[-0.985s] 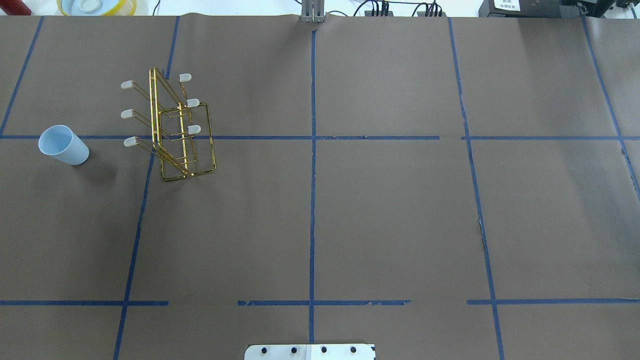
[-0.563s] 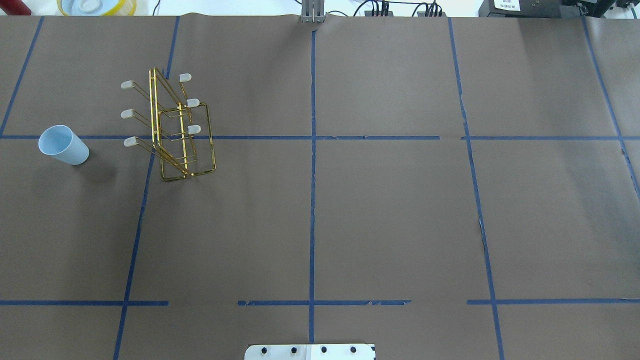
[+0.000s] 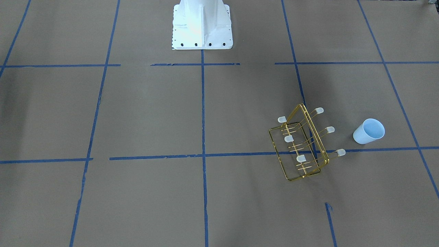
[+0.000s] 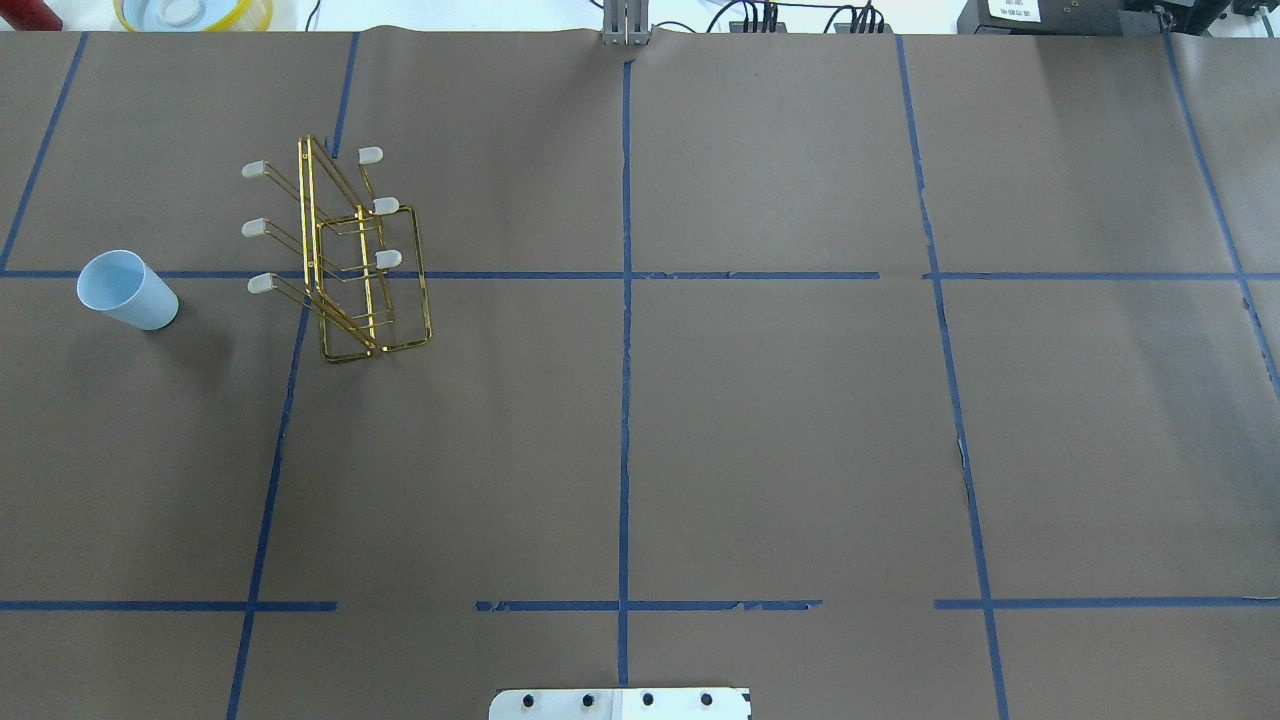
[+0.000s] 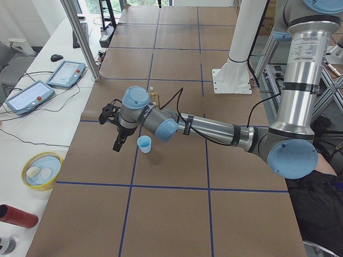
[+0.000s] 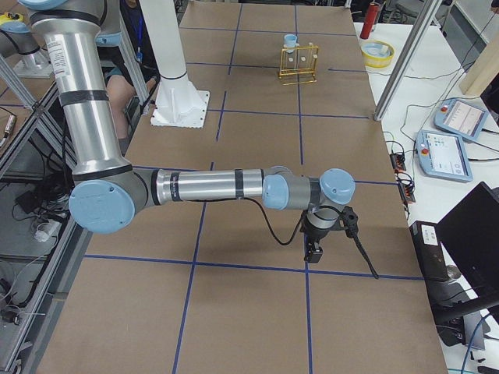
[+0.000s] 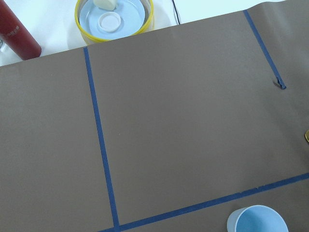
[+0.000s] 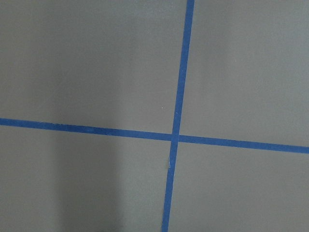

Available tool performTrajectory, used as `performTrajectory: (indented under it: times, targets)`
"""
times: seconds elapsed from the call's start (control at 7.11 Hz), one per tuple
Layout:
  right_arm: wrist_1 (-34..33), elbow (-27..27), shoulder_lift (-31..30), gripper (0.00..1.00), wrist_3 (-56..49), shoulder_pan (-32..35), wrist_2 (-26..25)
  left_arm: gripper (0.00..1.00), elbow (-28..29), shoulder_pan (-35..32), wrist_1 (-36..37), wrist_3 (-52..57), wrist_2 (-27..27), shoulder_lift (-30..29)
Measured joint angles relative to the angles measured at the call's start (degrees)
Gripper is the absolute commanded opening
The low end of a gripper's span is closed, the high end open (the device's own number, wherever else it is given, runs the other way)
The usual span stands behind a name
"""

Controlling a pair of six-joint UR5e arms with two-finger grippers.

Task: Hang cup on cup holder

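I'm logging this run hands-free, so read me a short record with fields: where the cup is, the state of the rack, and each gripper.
object to hang: small pale-blue plastic cup, upright, mouth up, on the brown paper-covered table, not hung
hanger: gold wire cup holder, standing apart from the cup, all six capped prongs bare
left gripper: close beside the cup, not touching it; open
right gripper: far from both, over blue tape lines; open

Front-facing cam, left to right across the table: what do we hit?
robot base → cup holder → cup
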Motion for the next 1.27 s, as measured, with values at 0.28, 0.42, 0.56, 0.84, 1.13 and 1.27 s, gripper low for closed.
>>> performTrajectory:
  times: [0.28, 0.42, 0.56, 0.84, 1.13, 1.27]
  targets:
    - [0.0, 0.0, 0.0, 1.0, 0.01, 0.0, 0.0, 1.0, -4.35, 6.39, -9.24, -11.8, 8.67, 3.33]
    - [0.0, 0.0, 0.0, 1.0, -0.01, 0.0, 0.0, 1.0, -5.65, 9.89, -14.39, -16.49, 14.15, 4.79]
    - [0.0, 0.0, 0.0, 1.0, -0.01, 0.0, 0.0, 1.0, -6.44, 13.14, -19.04, -20.02, 19.49, 6.11]
    - [0.0, 0.0, 0.0, 1.0, 0.02, 0.0, 0.0, 1.0, -7.82, 19.84, -28.17, -26.16, 30.47, 9.93]
    - [0.0, 0.0, 0.0, 1.0, -0.01, 0.0, 0.0, 1.0, -7.75, 27.23, -37.91, -31.45, 42.2, 14.73]
    - [0.0, 0.0, 0.0, 1.0, -0.01, 0.0, 0.0, 1.0, -7.27, 30.75, -42.59, -33.38, 48.07, 17.13]
